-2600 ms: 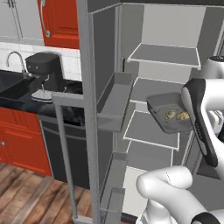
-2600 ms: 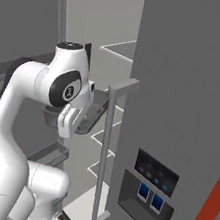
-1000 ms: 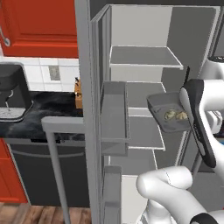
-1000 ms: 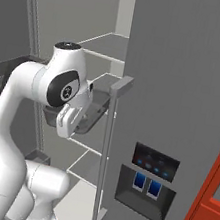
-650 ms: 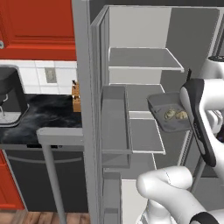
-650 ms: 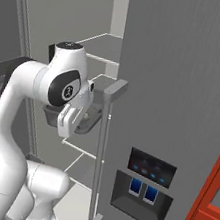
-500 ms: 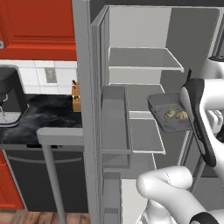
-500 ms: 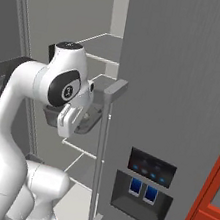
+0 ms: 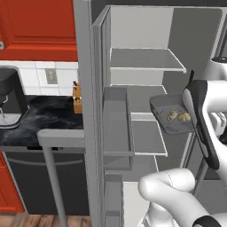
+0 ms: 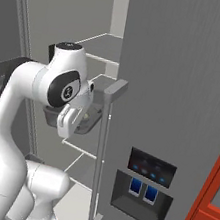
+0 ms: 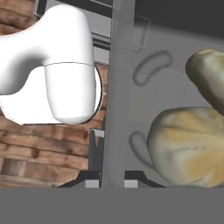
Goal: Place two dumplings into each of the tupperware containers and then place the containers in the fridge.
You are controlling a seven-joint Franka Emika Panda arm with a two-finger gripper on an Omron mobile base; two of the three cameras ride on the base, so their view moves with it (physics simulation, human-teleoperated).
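My gripper point(image 11: 109, 180) is shut on the raised rim of a translucent grey tupperware container point(image 9: 165, 111), held level in front of the open fridge point(image 9: 146, 60) at middle-shelf height. Two pale dumplings point(image 9: 172, 116) point(image 9: 184, 117) lie inside it; in the hand view they loom large as one dumpling point(image 11: 188, 144) and another dumpling point(image 11: 210, 78) on the container's floor point(image 11: 144, 105). In the right base view the container point(image 10: 91, 120) peeks out behind my wrist, beside the fridge's long door handle point(image 10: 104, 151).
The fridge's open left door with its bins point(image 9: 116, 128) stands close on my left. Its shut right door carries a dispenser panel point(image 10: 145, 186). A dark counter point(image 9: 44, 115) with a coffee machine point(image 9: 9, 102), a dishwasher point(image 9: 26, 181) and red cabinets point(image 9: 40, 26) lie further left.
The whole picture has slid as the base drove toward the fridge, then settled. The container with its dumplings stays in my grip at the same place relative to the arm.
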